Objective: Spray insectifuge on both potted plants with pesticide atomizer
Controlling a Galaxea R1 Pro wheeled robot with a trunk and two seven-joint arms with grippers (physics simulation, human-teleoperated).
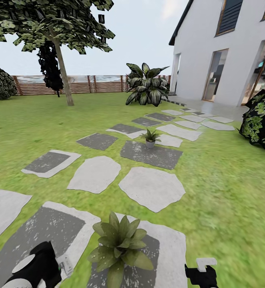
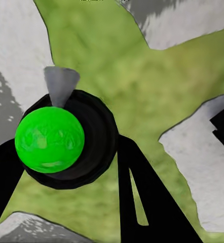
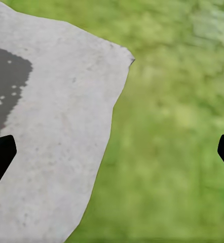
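A dark, green-capped pesticide atomizer (image 2: 61, 142) is pinched by the left end effector (image 2: 66, 167); the right end effector (image 3: 112, 152) is spread wide over grey stepping stone (image 3: 51, 152), a spiky green rosette plant (image 1: 119, 244) seen at 12 o'clock.

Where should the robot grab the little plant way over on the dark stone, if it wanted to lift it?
By the small pale pot under the far potted plant, coming in low from the side. The pointed leaves fan up and out over the top, so a grab from above would probably crush them. The pot looks round and stands upright on the dark stepping stone.
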